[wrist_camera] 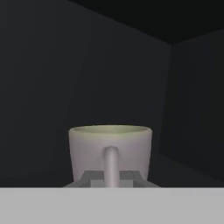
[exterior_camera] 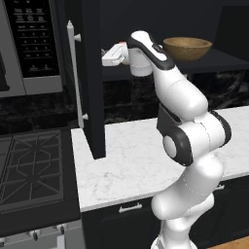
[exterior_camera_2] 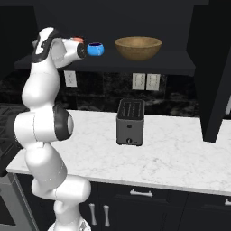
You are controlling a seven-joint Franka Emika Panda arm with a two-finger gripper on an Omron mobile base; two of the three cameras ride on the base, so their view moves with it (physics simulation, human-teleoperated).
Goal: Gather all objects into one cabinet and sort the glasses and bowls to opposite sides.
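Note:
Inside the black wall cabinet point(exterior_camera_2: 173, 64) my gripper point(exterior_camera_2: 85, 50) reaches along the shelf. It is shut on the handle of a pinkish-white cup point(exterior_camera_2: 95, 49). In the hand view that cup point(wrist_camera: 109, 146) looks pale in the dark, and its handle stands between my fingertips point(wrist_camera: 92, 177). To the right of the cup, the wide wooden bowl point(exterior_camera_2: 138, 48) rests on the same shelf, also seen from the left point(exterior_camera: 187, 47). A sliver of orange point(exterior_camera_2: 79, 39) shows just above my hand; I cannot tell whether it is the orange cup.
The cabinet's left door point(exterior_camera: 92, 97) stands open beside my hand, its silver bar handle point(exterior_camera: 73, 73) facing the stove point(exterior_camera: 29, 170). A black toaster point(exterior_camera_2: 130, 122) sits on the marble counter point(exterior_camera_2: 180, 158) below the shelf. Another dark door point(exterior_camera_2: 216, 72) hangs open at the right.

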